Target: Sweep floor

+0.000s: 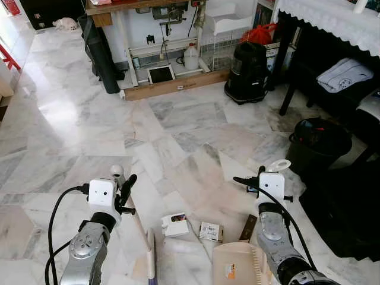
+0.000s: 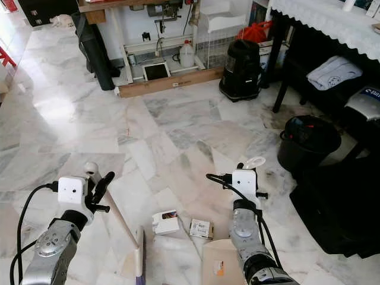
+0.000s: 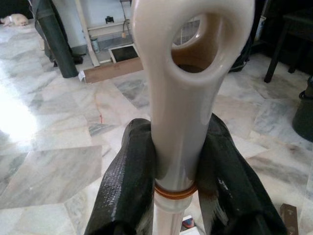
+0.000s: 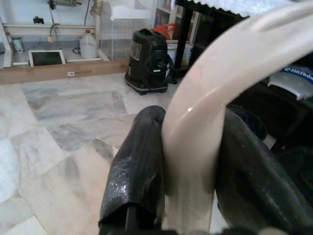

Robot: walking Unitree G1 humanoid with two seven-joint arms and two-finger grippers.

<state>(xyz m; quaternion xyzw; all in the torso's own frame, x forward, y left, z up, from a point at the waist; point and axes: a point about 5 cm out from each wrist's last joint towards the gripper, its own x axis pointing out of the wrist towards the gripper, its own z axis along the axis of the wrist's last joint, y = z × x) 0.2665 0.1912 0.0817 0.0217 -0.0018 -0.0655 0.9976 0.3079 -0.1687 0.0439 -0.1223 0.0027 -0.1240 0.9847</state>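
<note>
My left gripper (image 1: 123, 189) is shut on the cream broom handle (image 3: 188, 98) just below its loop end, with the black fingers (image 3: 129, 181) on either side. The stick slopes down to the broom head (image 1: 151, 261) on the marble floor. My right gripper (image 1: 260, 177) is shut on the curved cream dustpan handle (image 4: 205, 122). The beige dustpan (image 1: 237, 264) rests on the floor in front of me. Between broom and dustpan lie a small white box (image 1: 175, 225), a small carton (image 1: 210, 231) and a brown strip (image 1: 248, 228).
A black bucket (image 1: 317, 145) and a dark heap (image 1: 350, 208) stand to the right, in front of a lace-covered table (image 1: 332, 21). A black canister appliance (image 1: 247, 71), a wooden plank (image 1: 178, 85) and a workbench (image 1: 160, 53) line the far side. Open marble floor (image 1: 71, 119) stretches left.
</note>
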